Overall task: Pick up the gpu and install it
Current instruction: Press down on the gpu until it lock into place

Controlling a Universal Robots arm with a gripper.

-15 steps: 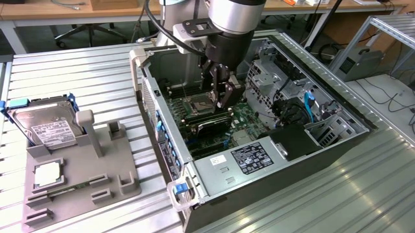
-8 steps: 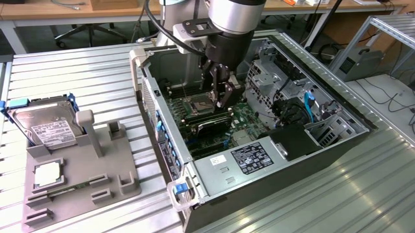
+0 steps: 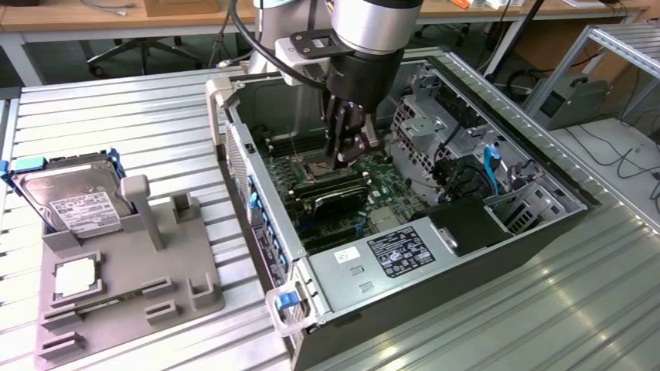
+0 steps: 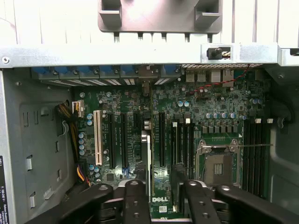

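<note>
My gripper [image 3: 345,151] reaches into the open computer case [image 3: 309,267], jaws half open near the gpu [image 4: 150,158], standing edge-on over the motherboard [image 4: 210,112].

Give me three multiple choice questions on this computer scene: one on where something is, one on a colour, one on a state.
1. Relative to the computer case, the gripper is: A beside; B inside; C beneath.
2. The hard drive has a frame coloured: A red; B blue; C yellow.
3. The case is: A open; B closed; C upside down.
Answers: B, it hangs over the motherboard; B, blue edges flank the drive; A, its inside is exposed.
</note>
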